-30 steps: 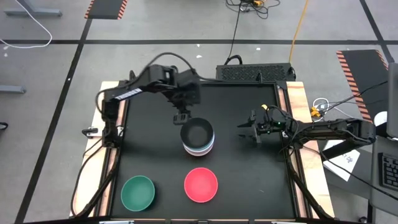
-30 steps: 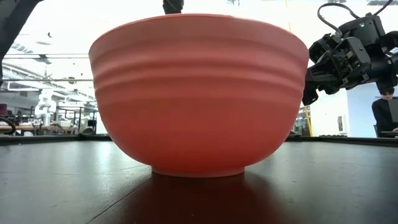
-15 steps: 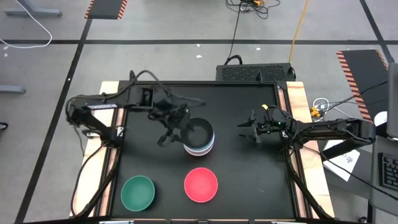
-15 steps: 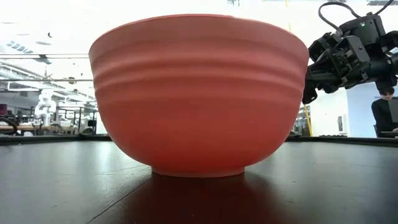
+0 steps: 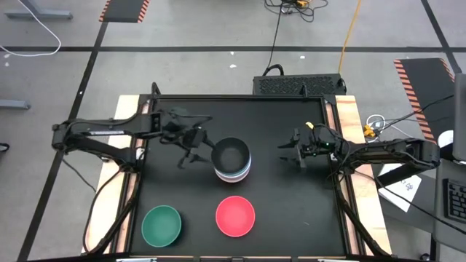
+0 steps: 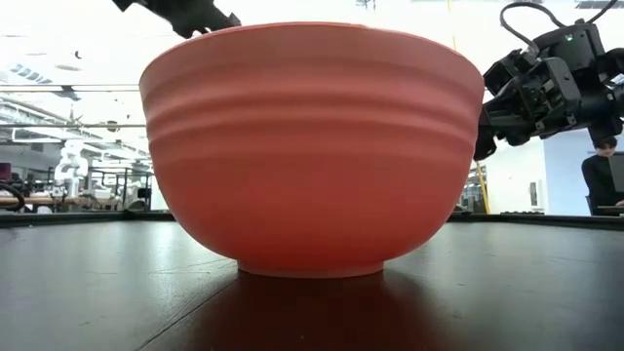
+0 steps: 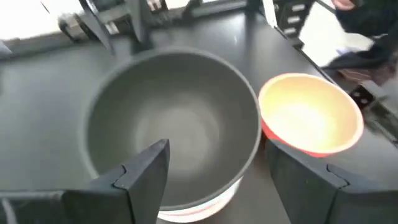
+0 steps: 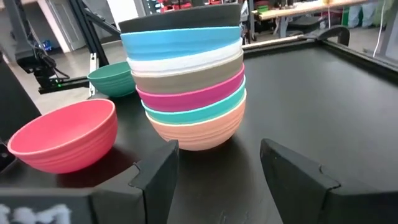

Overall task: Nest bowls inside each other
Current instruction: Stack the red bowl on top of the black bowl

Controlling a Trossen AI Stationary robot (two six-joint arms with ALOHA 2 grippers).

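Observation:
A stack of several nested bowls (image 5: 232,161) stands mid-table on its orange bottom bowl (image 8: 196,132). The black bowl (image 7: 174,134) sits on top. The red bowl (image 5: 235,216) rests on its base near the front edge, and the green bowl (image 5: 161,225) is to its left. My left gripper (image 5: 189,156) hovers open just left of the stack, slanting down toward it; in the left wrist view (image 7: 214,162) its fingers frame the black bowl. My right gripper (image 5: 291,154) waits open to the right of the stack, nearly level and aimed at it (image 8: 219,155).
Black table top (image 5: 291,211) with wooden side rails; free room to the right front and along the far edge. A dark box (image 5: 298,84) sits behind the far edge. In the low view the red bowl (image 6: 312,146) fills the picture and hides the stack.
My left gripper has drawn back from above the stack's far rim toward the table's left edge and sunk lower, tipping from pointing steeply down to a shallower slant. It stayed open. The bowls have not moved.

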